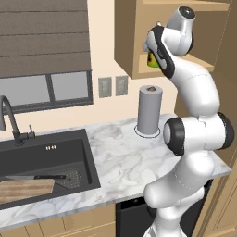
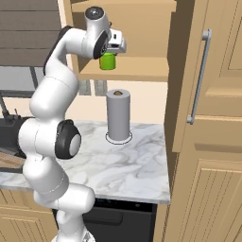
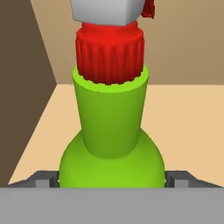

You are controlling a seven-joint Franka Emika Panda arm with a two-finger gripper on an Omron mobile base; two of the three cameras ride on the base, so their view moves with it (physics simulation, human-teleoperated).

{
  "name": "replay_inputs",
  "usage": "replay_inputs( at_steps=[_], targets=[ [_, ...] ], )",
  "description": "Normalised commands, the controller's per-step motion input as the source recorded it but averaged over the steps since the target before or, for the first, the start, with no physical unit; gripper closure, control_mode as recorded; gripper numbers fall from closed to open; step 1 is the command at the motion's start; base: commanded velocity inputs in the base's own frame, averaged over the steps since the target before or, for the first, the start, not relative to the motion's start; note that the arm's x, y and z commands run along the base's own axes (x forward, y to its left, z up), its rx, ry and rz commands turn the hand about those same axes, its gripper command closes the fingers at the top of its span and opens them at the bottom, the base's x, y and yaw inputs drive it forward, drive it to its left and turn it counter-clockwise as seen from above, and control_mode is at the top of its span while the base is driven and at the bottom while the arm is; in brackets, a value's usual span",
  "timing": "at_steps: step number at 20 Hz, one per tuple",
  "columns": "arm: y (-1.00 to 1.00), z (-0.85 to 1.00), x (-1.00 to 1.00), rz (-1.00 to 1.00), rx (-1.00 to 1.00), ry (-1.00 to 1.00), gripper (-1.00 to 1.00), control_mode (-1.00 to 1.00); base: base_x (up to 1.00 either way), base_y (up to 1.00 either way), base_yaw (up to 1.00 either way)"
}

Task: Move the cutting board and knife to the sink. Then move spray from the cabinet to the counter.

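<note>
The green spray [image 3: 111, 127] with its red top stands on the shelf of the doorless cabinet [image 1: 129, 37] niche. My gripper [image 3: 112, 179] reaches into the niche, and its fingertips [image 3: 46, 179] press against both sides of the bottle's round body. The spray [image 2: 108, 61] shows just under my hand, and from the other side its body [image 1: 151, 59] peeks out beside the wrist. The cutting board [image 1: 25, 190] lies in the black sink [image 1: 46, 157], with the knife [image 1: 37, 177] lying just behind it. The white marble counter [image 1: 129, 157] runs right of the sink.
A grey paper towel roll [image 1: 149, 110] stands on the counter directly below the niche. A dark faucet [image 1: 9, 115] rises behind the sink. A tall wooden cabinet door with a bar handle [image 2: 198, 75] stands close on the right.
</note>
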Motion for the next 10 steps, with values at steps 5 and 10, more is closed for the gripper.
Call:
replay_inputs(
  at_steps=[5,10],
  targets=[
    [0.0,0.0,-1.0,0.0,0.02,-0.08,1.0,-1.0,0.0,0.0,0.0],
    [-0.01,0.0,-1.0,0.0,0.02,-0.13,1.0,-1.0,0.0,0.0,0.0]
  ],
)
